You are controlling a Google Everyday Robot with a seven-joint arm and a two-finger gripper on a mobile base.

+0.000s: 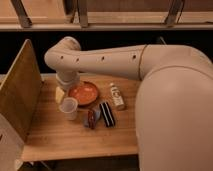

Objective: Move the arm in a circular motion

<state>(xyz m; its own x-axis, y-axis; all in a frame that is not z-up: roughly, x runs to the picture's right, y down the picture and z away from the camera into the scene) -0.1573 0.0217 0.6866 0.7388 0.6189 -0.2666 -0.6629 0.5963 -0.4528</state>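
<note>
Gripper (pixel 60 94) beside orange bowl (pixel 84 94), near cup (pixel 68 108)

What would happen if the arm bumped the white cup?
The white cup looks thin and empty, so it is probably light and would tip or slide easily. It stands upright on smooth wood, below the arm. The gripper hangs well above it, too high to knock it.

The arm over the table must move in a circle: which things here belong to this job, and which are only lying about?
Belong to the job:
- the arm, reaching left over the table
- the gripper, raised over the table's far left, beside the orange bowl

Only lying about:
- orange bowl
- white cup
- small bottle
- dark snack packets
- wooden side panel
</note>
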